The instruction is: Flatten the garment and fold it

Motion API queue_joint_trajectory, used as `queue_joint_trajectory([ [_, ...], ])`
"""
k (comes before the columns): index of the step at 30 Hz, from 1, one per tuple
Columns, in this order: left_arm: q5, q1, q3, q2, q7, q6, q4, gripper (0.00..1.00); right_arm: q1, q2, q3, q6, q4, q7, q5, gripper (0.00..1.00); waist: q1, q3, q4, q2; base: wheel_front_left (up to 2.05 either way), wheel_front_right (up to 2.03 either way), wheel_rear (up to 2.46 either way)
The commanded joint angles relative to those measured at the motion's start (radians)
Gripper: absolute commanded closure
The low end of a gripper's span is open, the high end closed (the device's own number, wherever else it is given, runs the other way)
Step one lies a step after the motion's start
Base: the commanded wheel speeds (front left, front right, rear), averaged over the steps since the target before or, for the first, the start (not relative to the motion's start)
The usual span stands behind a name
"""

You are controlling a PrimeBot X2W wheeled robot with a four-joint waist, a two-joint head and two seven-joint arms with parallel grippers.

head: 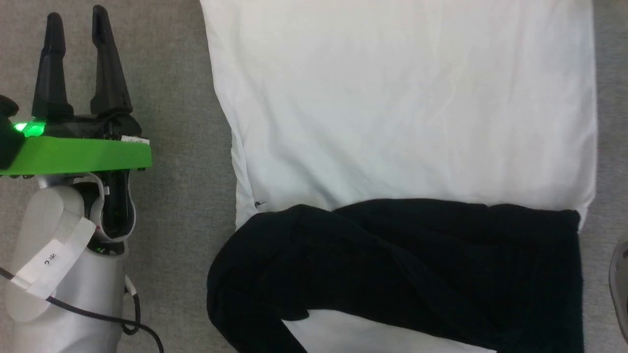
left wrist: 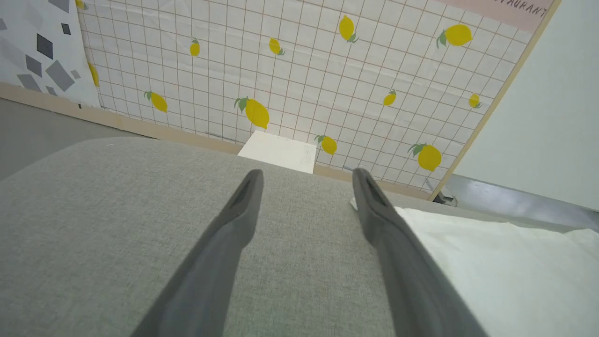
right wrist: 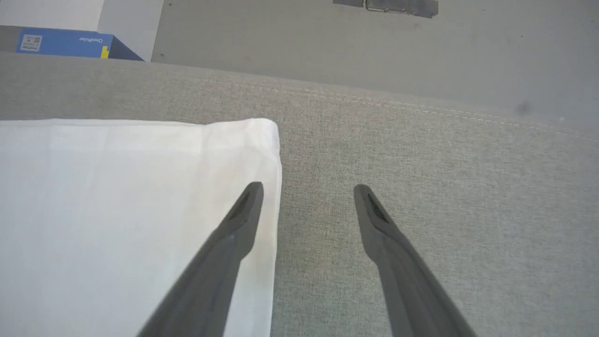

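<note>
The garment [head: 402,108] lies spread on the grey fabric surface [head: 181,98], its white body reaching toward the top of the head view. Its black sleeves [head: 402,264] are folded across the near part. No bear print shows. My left gripper [head: 78,29] stands open over bare surface, left of the shirt and apart from it; in the left wrist view the left gripper [left wrist: 306,178] has the white cloth [left wrist: 505,276] beside its right finger. My right gripper [right wrist: 308,192] is open at the shirt's far corner [right wrist: 266,128], its left finger over the white edge, holding nothing.
A lemon-patterned wall panel [left wrist: 304,70] and a small white box [left wrist: 281,152] lie beyond the surface's far edge. A blue box [right wrist: 70,44] sits past the far edge. A pale part of the right arm [head: 619,289] shows at the head view's right edge.
</note>
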Motion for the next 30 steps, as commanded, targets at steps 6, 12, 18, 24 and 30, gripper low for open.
queue_joint_trajectory([
  [6, 0.025, -0.019, 0.044, -0.032, -0.004, -0.032, -0.008, 0.00, -0.062, -0.001, 0.031, -0.001, 0.026, 0.071, -0.017, 0.00, -0.0003, 0.116, 0.085, 0.0000, 0.00, 0.00, 0.00],
  [12, 0.035, -0.022, 0.056, -0.049, -0.004, -0.054, 0.011, 0.00, -0.053, -0.029, 0.073, -0.001, 0.061, 0.133, -0.008, 0.00, -0.0003, 0.118, 0.086, 0.0000, 0.00, 0.00, 0.00],
  [18, 0.031, -0.043, 0.042, -0.033, 0.014, -0.074, 0.035, 0.00, -0.030, -0.007, 0.042, -0.001, 0.012, 0.194, -0.015, 1.00, -0.0003, 0.117, 0.076, 0.0000, 0.00, 0.00, 0.00],
  [24, -0.028, -0.148, 0.027, 0.027, 0.179, -0.090, 0.032, 0.00, -0.045, 0.009, 0.029, -0.001, -0.045, 0.170, -0.016, 1.00, -0.0003, 0.116, 0.062, 0.0000, 0.00, 0.00, 0.00],
  [30, -0.120, -0.346, -0.032, 0.120, 0.589, -0.067, 0.050, 0.00, -0.074, 0.009, 0.075, -0.001, -0.055, 0.135, 0.019, 1.00, -0.0003, 0.104, 0.033, 0.0000, 0.00, 0.00, 0.00],
])
